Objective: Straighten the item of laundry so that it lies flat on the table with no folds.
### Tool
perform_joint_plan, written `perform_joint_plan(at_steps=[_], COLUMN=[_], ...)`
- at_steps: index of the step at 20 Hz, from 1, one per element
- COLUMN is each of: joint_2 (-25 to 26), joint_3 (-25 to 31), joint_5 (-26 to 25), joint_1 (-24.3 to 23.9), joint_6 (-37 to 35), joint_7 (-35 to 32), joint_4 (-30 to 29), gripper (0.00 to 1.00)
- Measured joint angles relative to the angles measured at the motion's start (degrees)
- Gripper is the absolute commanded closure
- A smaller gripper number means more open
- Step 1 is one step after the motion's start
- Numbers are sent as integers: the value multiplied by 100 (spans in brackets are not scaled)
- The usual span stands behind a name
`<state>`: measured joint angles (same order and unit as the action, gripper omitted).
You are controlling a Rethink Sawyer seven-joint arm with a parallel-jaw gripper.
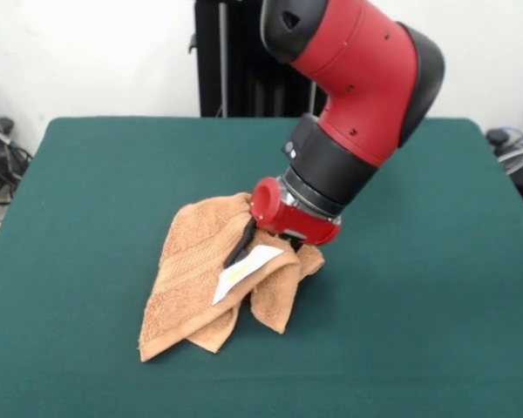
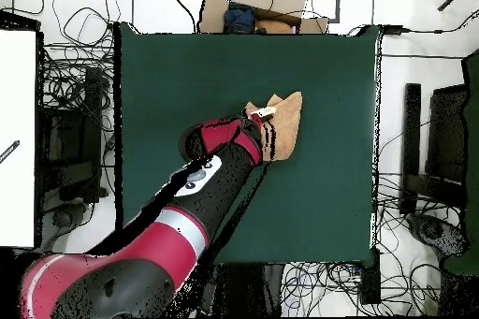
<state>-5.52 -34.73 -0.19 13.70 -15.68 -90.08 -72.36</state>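
Observation:
The orange-tan towel (image 1: 192, 279) lies crumpled near the middle of the dark green table (image 1: 401, 331), with folds bunched up under my gripper (image 1: 248, 239). The gripper is shut on the towel's upper right part, where the cloth drapes down from it. A white tag with yellow print (image 1: 244, 272) shows just below the gripper. The towel's lower left part rests on the table, with a woven band along it. In the overhead view the towel (image 2: 285, 123) lies right of centre on the table (image 2: 168, 81), with the gripper (image 2: 265, 128) at its left edge.
A cardboard box (image 2: 257, 7) stands beyond the table's edge opposite the robot. Cables and dark equipment (image 2: 70, 128) lie on the floor at both sides. A white panel (image 2: 19, 137) stands at the overhead view's left. The black pedestal (image 1: 235, 61) stands behind the table.

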Motion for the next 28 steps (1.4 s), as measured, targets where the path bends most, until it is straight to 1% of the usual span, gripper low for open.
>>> perform_joint_plan(at_steps=[10,16,17,22,28], joint_2=[-417,-559,-590,-654,-684], joint_3=[49,160,229,428,618], joint_5=[-13,-184,-256,-452,-606], joint_1=[-343,-678,-796,-1088,-1206], joint_6=[-1,-1,-1,-1,-1], joint_7=[0,0,0,0,0], joint_4=[-4,-5,-5,-6,-7], gripper=[0,0,0,0,0])
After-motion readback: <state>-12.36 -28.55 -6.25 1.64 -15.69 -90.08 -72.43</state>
